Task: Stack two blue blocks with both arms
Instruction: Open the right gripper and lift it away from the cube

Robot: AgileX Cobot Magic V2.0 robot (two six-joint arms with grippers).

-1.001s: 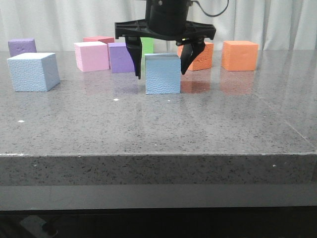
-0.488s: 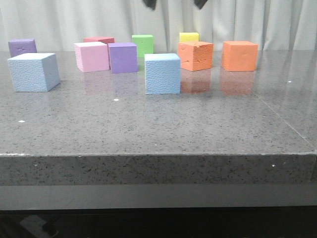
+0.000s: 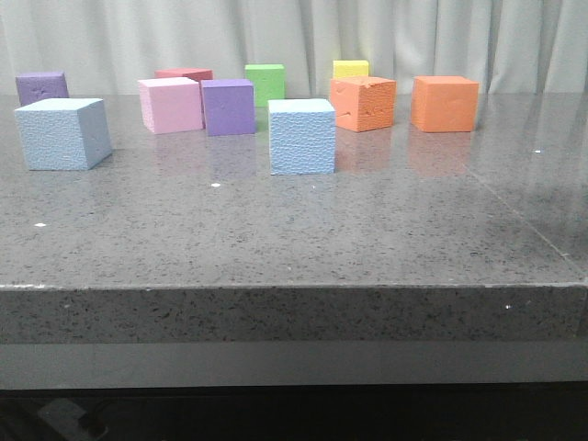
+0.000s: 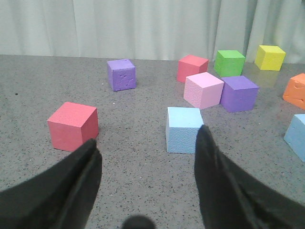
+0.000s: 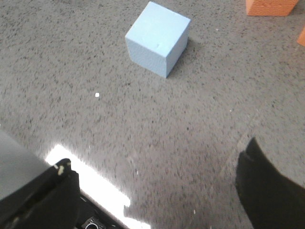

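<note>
Nearby, purple cube (image 3: pixel 228 107), pink cube (image 3: pixel 170 104).

Front cam's sitting low at table (image 3: pixel 276 239) edge level, both wrist cams looking down closer (all sharing the central blue block (image 3: pixel 301 136)).

A robotics lab or test bench is suggested rather than a home or shop. A thick grey speckled stone-look table (image 3: pixel 294 239) is seen, bare apart from plain foam cubes laid out as practice props: sky-blue blocks (image 3: pixel 301 136) (image 3: pixel 62 133), a pink cube (image 3: pixel 170 104), purple cubes (image 3: pixel 228 107) (image 3: pixel 41 87), a green cube (image 3: pixel 265 83), a yellow cube (image 3: pixel 350 69), orange cubes (image 3: pixel 445 102) (image 3: pixel 362 102) and red cubes (image 4: pixel 73 125). The scene is closed off behind by a pale pleated curtain (image 3: pixel 294 37), used as a neutral backdrop. Black gripper fingers (image 4: pixel 217 181) are caught at the edge of the wrist cameras' views.
</note>
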